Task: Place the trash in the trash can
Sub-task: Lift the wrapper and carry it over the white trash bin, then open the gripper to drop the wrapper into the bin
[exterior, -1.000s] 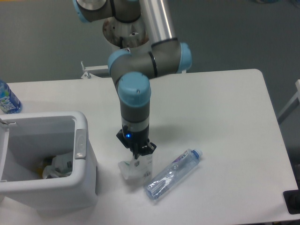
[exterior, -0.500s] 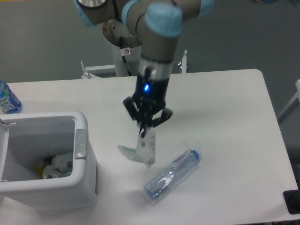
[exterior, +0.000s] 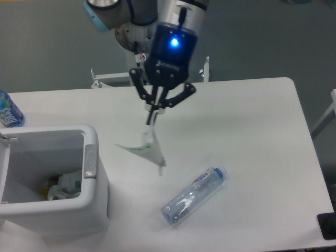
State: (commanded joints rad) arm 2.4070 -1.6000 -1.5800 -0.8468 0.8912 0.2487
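My gripper [exterior: 153, 116] hangs above the middle of the table, shut on the top edge of the small white wrinkly packet [exterior: 146, 148]. The packet dangles clear of the table, just right of the trash can. The clear plastic bottle [exterior: 192, 195] with a pale blue cap lies on its side on the table, lower right of the packet. The white trash can [exterior: 90, 210] stands at the lower left with a grey oblong button [exterior: 90, 161] on its rim and some crumpled items inside.
A bottle with a bright blue label [exterior: 8, 111] stands at the table's far left edge. A metal bracket [exterior: 100, 80] sits at the table's back edge near the arm's base. A dark object [exterior: 327, 226] shows at the lower right corner.
The gripper has risen far up from the table with the packet. The packet now hangs in the air. The bottle has stayed put.
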